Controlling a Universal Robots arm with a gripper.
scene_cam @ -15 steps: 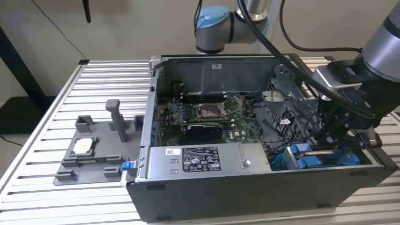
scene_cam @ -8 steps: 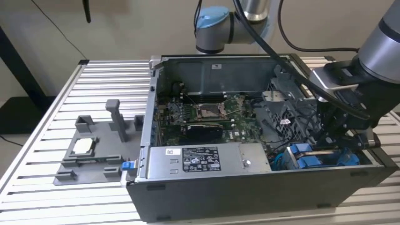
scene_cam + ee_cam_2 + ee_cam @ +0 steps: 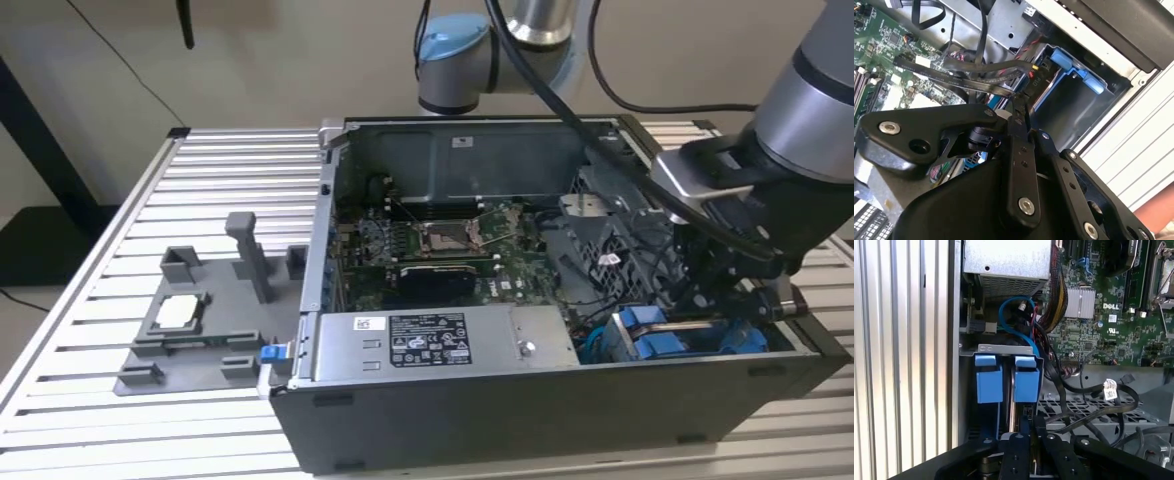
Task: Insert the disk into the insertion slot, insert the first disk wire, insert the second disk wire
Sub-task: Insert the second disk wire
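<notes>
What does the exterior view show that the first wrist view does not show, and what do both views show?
Exterior view alone: the grey tray holding a small silver chip on the slatted table, outside the case on the exterior view's left, and the arm reaching down into the case.

First wrist view alone: a blue cable looping above the bay, and black flat cables trailing beside it.

Both: the green motherboard, the blue tabs at the drive bay, and the slatted table.
</notes>
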